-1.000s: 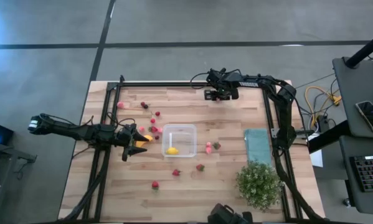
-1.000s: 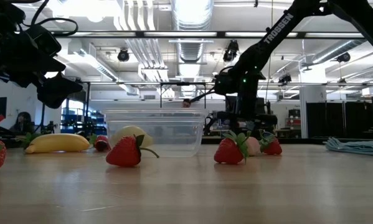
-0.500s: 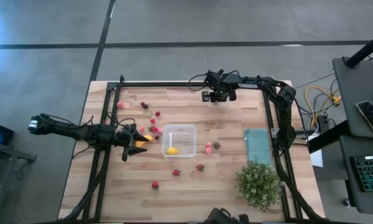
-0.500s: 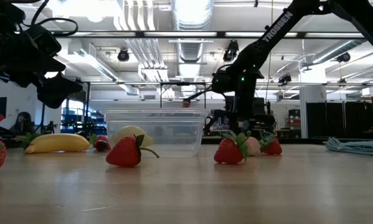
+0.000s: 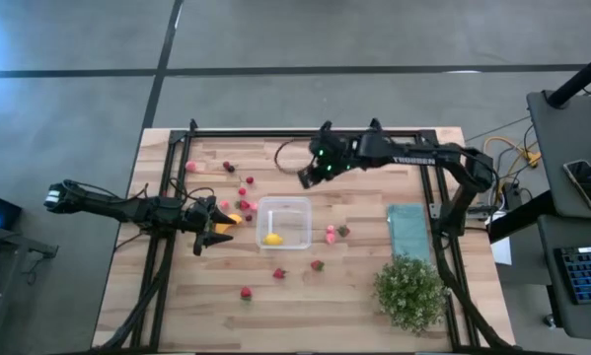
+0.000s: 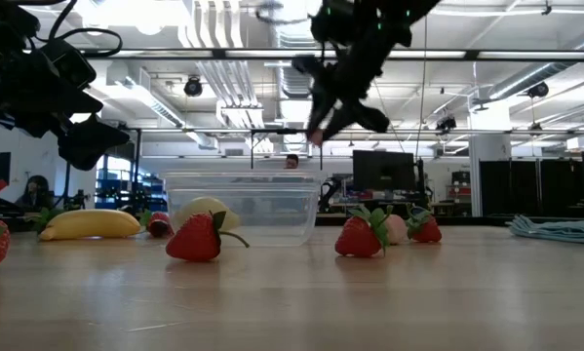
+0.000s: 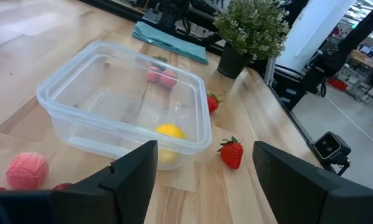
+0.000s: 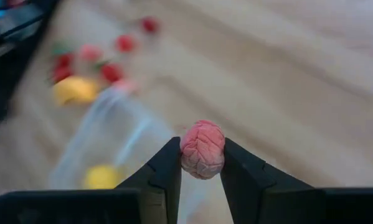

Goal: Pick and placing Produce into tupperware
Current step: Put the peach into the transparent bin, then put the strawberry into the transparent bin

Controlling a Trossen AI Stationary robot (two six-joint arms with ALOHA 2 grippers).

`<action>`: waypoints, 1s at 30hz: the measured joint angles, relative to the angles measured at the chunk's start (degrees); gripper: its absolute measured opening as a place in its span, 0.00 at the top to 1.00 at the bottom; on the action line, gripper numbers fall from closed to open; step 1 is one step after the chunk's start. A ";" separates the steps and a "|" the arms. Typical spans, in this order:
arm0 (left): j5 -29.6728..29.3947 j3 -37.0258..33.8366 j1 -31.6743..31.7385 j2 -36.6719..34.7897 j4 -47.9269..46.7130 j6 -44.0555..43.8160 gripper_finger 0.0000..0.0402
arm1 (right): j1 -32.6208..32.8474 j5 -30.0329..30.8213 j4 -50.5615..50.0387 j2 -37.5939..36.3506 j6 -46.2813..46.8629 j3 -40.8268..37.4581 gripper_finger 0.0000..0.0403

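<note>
A pale wooden table (image 5: 354, 286) framed by black rails stands on a grey concrete floor (image 5: 275, 39), with a teal cloth (image 5: 407, 230) and a bushy green plant (image 5: 409, 292) at its right side. The right gripper (image 8: 202, 163), raised above the table just behind the tupperware (image 5: 284, 223), is clamped on a pink berry (image 8: 202, 149). The left gripper (image 5: 204, 227) hangs beside the tupperware's left side, fingers (image 7: 133, 174) spread wide and holding nothing. The clear tupperware sits near the table's middle with a lemon (image 5: 272, 239) inside. Red and pink berries lie scattered around it: a cluster to its left (image 5: 244, 190), two at its right (image 5: 335, 234), others nearer the front edge (image 5: 246, 292). A banana (image 6: 75, 224) lies by the left gripper. The low view looks into a bright hall with ceiling ducts (image 6: 296, 24), monitors (image 6: 381, 171) and a person (image 6: 33, 190) far off at left.
</note>
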 joint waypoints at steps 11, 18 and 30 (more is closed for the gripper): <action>0.08 0.00 0.00 -0.01 0.00 0.02 0.38 | 10.10 -1.39 2.55 12.41 8.67 8.52 0.77; 3.43 0.00 -0.01 -0.02 -0.07 0.42 0.38 | 13.97 -0.39 -11.50 22.95 9.25 22.34 0.63; 11.69 0.00 -0.01 0.00 0.76 0.50 0.38 | 16.55 12.60 -43.57 26.23 10.55 42.30 0.37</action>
